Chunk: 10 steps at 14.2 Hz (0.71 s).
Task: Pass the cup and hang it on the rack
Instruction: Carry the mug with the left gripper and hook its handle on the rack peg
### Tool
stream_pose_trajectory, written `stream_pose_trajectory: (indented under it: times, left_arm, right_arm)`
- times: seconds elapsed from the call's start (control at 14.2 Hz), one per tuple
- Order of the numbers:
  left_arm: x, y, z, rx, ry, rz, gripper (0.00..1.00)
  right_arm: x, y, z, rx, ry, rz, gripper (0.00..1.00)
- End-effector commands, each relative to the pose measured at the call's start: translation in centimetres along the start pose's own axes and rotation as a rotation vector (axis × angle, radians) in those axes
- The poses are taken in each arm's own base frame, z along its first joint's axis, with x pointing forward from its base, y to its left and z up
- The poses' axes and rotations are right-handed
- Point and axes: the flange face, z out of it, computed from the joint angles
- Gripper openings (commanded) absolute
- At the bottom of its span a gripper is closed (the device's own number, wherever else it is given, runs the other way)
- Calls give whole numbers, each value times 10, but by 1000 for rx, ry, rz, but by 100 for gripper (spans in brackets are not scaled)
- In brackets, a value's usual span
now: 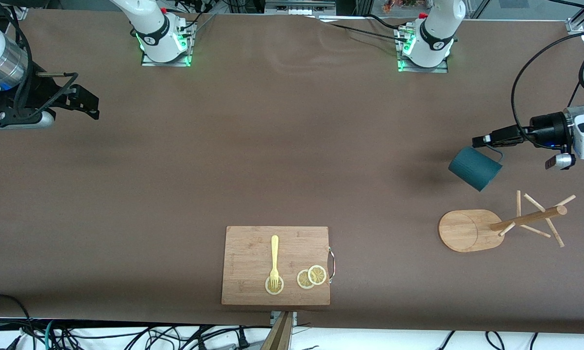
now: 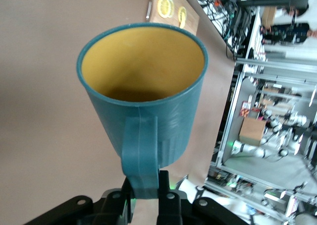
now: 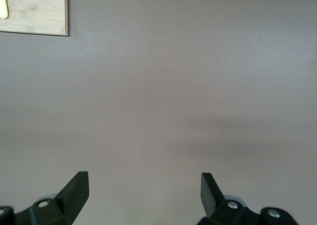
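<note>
My left gripper is shut on the handle of the dark teal cup and holds it tilted in the air over bare table at the left arm's end. In the left wrist view the cup shows its yellow-tan inside, with its handle pinched in the left gripper. The wooden rack stands on its oval base, with bare pegs, close to the cup and nearer to the front camera. My right gripper is open and empty, waiting over the right arm's end of the table; its fingers stand wide apart in the right wrist view.
A wooden cutting board lies near the table's front edge at the middle. It carries a yellow fork and lemon slices. Its corner shows in the right wrist view.
</note>
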Motion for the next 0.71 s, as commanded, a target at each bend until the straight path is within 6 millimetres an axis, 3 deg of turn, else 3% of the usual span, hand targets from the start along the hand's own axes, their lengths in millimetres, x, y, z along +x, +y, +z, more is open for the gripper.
stream_pose_trajectory:
  times: [0.0,0.42,0.63]
  left_arm:
    - [5,-27,-21,-61,6,-78,0]
    - [23,-64,-48,-217,53,-129,0]
    - [29,-75,-50,-278,65,-145,0]
  right_arm:
    - [-1,2,-4,-8,-2,-1,100]
    - [0,1,-4,-8,0,1,100]
    - [-1,1,-4,-8,1,1,100]
